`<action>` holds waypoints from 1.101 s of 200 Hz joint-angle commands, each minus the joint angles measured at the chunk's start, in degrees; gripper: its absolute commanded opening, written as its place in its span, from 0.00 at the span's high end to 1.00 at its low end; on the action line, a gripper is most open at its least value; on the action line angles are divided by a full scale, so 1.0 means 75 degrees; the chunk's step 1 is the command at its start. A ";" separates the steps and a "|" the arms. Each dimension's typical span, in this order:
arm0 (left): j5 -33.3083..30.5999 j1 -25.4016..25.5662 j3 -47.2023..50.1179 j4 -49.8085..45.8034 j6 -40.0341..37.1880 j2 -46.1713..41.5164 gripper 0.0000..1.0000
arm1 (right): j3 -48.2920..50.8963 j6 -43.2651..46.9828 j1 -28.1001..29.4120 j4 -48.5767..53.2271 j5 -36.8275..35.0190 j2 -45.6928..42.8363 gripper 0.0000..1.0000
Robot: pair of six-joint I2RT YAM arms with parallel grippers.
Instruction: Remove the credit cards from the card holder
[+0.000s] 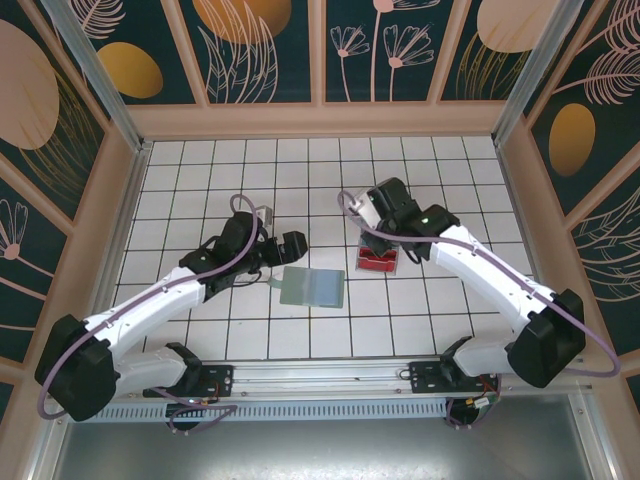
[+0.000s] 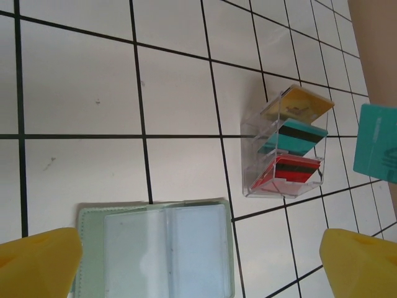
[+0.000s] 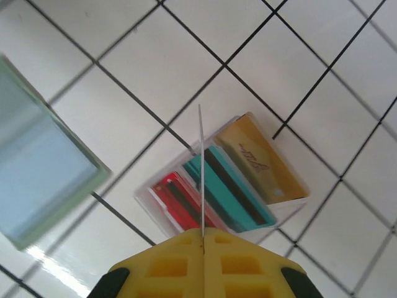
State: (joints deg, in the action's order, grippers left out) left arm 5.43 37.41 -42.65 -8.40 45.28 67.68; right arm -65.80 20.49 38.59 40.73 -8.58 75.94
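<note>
Right tool (image 3: 203, 236) on edge-on teal card (image 2: 375, 143)

The card holder (image 1: 312, 287) lies open on the tiled table (image 1: 200, 170), left gripper (image 1: 293, 247) just beside it; right gripper (image 1: 378, 243) hangs above what looks like a red card (image 1: 377, 265).

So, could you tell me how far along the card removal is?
Done: gold, teal and red credit cards sit in the clear tray. In hand: the right gripper pinches another teal card above it; the left gripper is open. Left: dropping that card; the card holder pockets look empty.
</note>
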 commanded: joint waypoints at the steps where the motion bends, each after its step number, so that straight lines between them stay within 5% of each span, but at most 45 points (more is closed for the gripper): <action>1: -0.0262 -0.0054 0.0115 -0.0133 -0.0049 -0.0129 0.02 | 0.0245 0.1871 0.0175 0.0218 -0.1259 0.0169 1.00; 55: -0.0337 -0.0048 0.0168 -0.0198 -0.0078 -0.0234 0.01 | 0.0521 0.3114 0.0104 -0.0619 -0.1664 0.0650 1.00; 220: -0.0444 -0.0101 0.0437 -0.0228 -0.0107 -0.0399 0.02 | 0.1420 0.3566 -0.0083 -0.1655 -0.1697 0.1288 1.00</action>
State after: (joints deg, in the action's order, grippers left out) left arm 2.44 37.06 -40.38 -9.72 45.25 65.23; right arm -54.70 46.44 38.24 29.67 -20.14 84.44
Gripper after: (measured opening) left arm 0.985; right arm 0.050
